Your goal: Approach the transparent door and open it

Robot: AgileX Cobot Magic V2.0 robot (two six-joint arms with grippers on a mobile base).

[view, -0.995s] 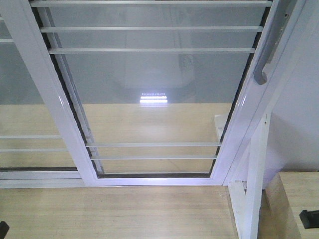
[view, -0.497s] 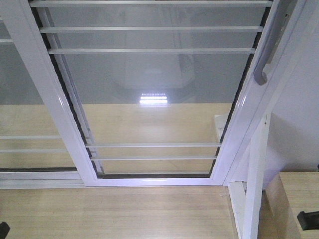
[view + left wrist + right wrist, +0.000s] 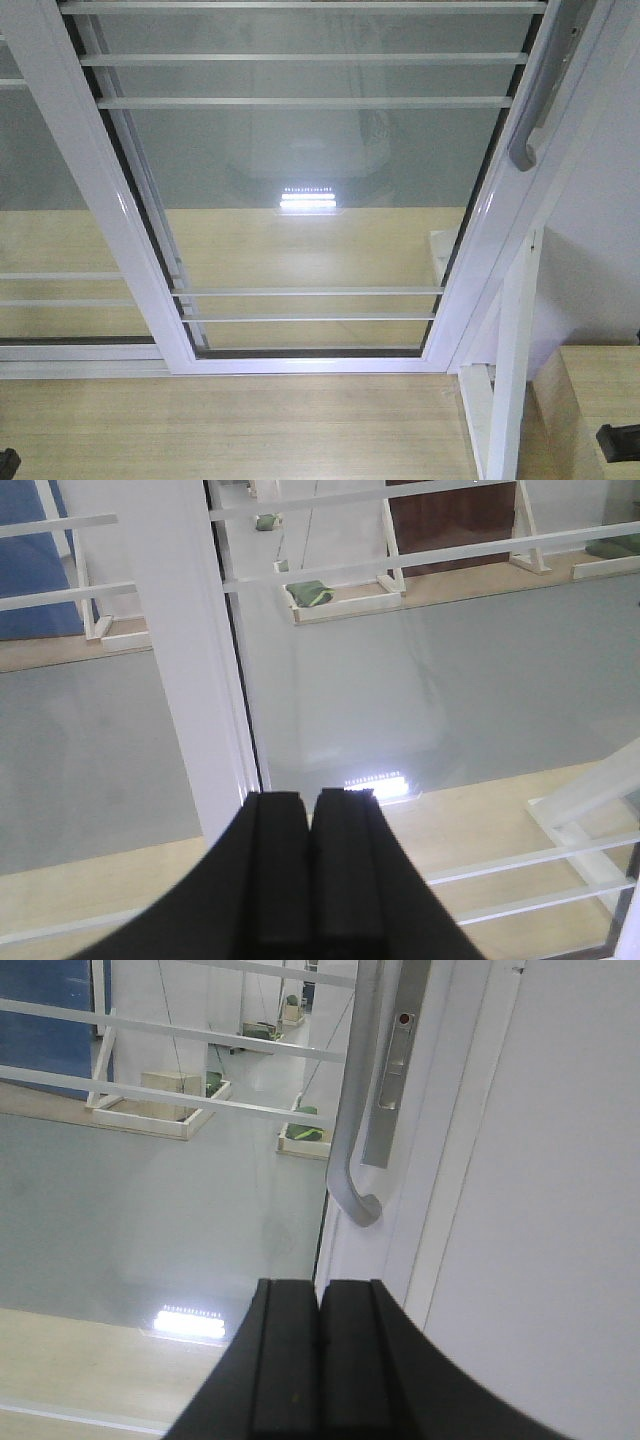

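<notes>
Transparent door (image 3: 310,200) fills the middle of the front view, shut in its track, with its bottom rail on the floor beyond the far left corner of the wooden bench (image 3: 600,390). Its curved grey handle (image 3: 535,110) is on the right stile, above and beyond the bench's far edge.

The right gripper (image 3: 320,1360) has its fingers pressed together on nothing and points just below the hooked end of the handle, near it but apart. The left gripper (image 3: 315,880) is pressed together too, also empty, and faces the door's left stile (image 3: 185,650) and the glass beside it.

Several things could go wrong from here:
- If the right arm goes forward with its fingers together, they would butt the handle or the lock plate (image 3: 393,1070) and catch nothing.
- The handle is thin, smooth and curved, so a shallow pinch near its hooked tip would likely slip once the panel resists.
- A pull outward instead of along the track would probably bind the door against the neighbouring panel (image 3: 50,230).
- The white post (image 3: 510,380) stands just beside the bench's left edge, below the handle, and a low right elbow could strike it.
- The left fingertips may already be very near the glass, though the wrist view does not settle it. Any further creep of the base could press them into the pane
</notes>
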